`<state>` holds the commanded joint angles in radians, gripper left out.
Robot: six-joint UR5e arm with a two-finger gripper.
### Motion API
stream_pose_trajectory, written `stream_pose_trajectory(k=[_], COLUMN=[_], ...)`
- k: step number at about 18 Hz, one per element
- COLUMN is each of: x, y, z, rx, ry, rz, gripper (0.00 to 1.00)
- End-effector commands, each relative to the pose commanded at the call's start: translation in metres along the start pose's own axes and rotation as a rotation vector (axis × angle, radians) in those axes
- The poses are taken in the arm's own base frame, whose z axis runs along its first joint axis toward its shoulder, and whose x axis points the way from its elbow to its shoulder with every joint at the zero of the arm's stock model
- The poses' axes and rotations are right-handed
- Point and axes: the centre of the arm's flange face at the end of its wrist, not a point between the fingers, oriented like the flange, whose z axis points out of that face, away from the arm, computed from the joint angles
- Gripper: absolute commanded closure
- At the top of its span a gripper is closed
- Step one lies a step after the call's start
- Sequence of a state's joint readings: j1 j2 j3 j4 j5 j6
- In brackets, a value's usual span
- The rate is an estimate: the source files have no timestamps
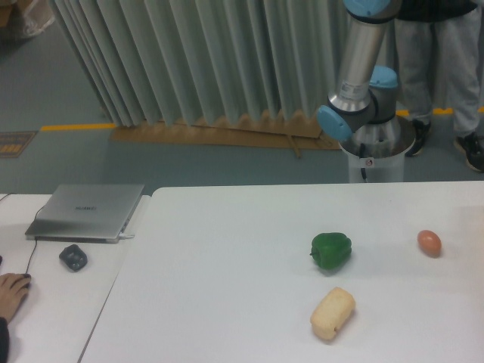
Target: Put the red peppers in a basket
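**Only the arm's lower joints show; no red pepper and no gripper in frame**

Nowhere on the white table [227,302] does a red pepper show, and no basket shows either, so its place relative to the tool cannot be told. Of the UR5e arm [361,60] only the base and lower links appear: a silver tube rising out of the top edge, light blue joint caps, and a round metal pedestal [374,155] behind the far table edge. Its gripper lies beyond the top of the frame, so whether the jaws stand wide or narrow cannot be told.

Counted on the table: one green bell pepper [331,250], glossy and lobed, right of centre; one pale yellowish loaf-shaped thing [333,312], rough-looking and oblong, just in front of the pepper and apart from it; one small orange-brown egg-shaped thing [429,242], smooth, well to the right of the pepper.

On a second white table [68,302] at the left lie one shut silver laptop [87,211] and one dark computer mouse [73,257] near its front edge. One hand [11,293] rests at the left edge, near the mouse but apart from it.

Behind stand a pleated grey curtain [189,60] and one person's legs [446,68] in grey trousers beside the arm
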<state>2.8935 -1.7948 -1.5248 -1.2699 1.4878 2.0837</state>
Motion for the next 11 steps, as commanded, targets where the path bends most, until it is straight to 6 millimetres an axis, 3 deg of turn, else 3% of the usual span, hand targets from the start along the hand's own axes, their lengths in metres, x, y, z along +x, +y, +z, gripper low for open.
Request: stream_pose_trajectory(k=[1, 4, 9, 11], x=[-0.004, -0.012, -0.015, -0.017], y=[-0.030, -0.091, -0.137, -0.142], z=[-0.002, -0.011, -0.004, 0.002], rx=[0.002, -0.003, -0.050, -0.055], ry=[0.024, 0.081, 0.125, 0.135], rz=[0.012, 0.034, 0.117, 0.130], gripper=[0.00, 0.00, 0.00, 0.00])
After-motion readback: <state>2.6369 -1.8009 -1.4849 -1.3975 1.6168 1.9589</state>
